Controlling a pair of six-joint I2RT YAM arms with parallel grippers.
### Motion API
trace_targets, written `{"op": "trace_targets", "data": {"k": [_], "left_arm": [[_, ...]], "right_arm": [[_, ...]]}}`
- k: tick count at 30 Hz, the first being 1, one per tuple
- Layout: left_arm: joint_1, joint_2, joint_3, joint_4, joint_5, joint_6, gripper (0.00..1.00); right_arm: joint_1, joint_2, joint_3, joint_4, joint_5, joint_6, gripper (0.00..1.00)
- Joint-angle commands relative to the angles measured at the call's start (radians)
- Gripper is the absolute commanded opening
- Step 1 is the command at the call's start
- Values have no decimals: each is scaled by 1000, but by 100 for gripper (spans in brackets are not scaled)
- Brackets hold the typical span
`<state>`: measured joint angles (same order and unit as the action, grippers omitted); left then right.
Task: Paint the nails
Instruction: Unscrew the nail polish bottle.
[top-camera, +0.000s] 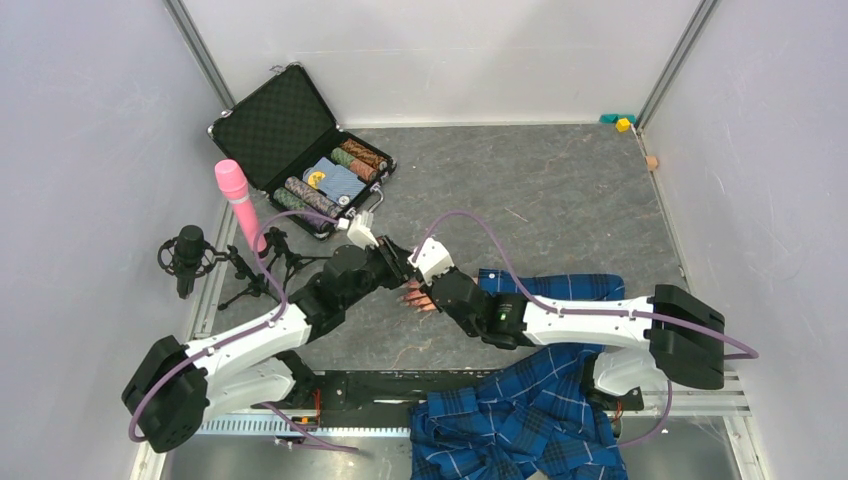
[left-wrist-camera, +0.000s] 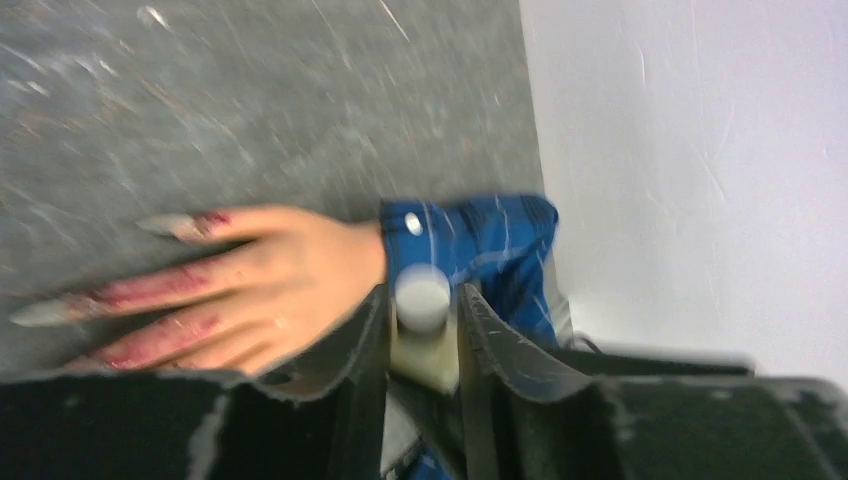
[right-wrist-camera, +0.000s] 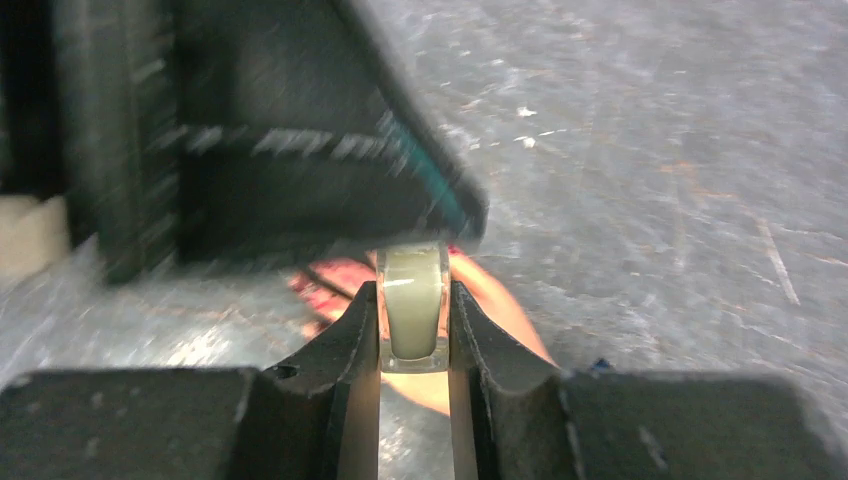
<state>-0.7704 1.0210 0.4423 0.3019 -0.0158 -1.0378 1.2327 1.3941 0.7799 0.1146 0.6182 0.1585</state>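
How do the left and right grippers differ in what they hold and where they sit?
The left gripper is opening around a white-capped item; the right gripper is shut on a clear bottle of pale liquid, its top hidden, possibly the same thing. From above, the left gripper lies on the mannequin hand's fingertip side, the right gripper on its plaid sleeve side. Both are near that hand.

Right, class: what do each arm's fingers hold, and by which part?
Right fingers pinch a small clear bottle by its body. Left fingers are opening around a white-capped piece at its cap; whether it is the same bottle cannot be told.
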Motion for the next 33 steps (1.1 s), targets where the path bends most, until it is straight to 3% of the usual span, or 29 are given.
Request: {"op": "trace_targets", "data": {"k": [1,4,7,13,23,28,33], "left_arm": [[-29,-62,20,-7,160,39,50],[-29,-119,59,-72,142,113,78],[-28,-183,87,-142,110,185,99],[-27,-274,113,-215,87,279,100],[-26,-258,152,-178,263,370,100],[-26,-235,163,-170,286,381,100],[-26,-210,164,-166,291,382,100]], "right_arm": [[-38,-49,18,90,214,0,0],[-38,-95,-26,95,270,-25,0],[-42,-151,-65,98,282,-42,0],[-99,-275,-137,95,154,-61,0],[-385,-448,-223,92,-568,-82,0],[-419,-493,-278,160,-875,-44,0],[-420,-510,-320,245,-1036,11,0]]}}
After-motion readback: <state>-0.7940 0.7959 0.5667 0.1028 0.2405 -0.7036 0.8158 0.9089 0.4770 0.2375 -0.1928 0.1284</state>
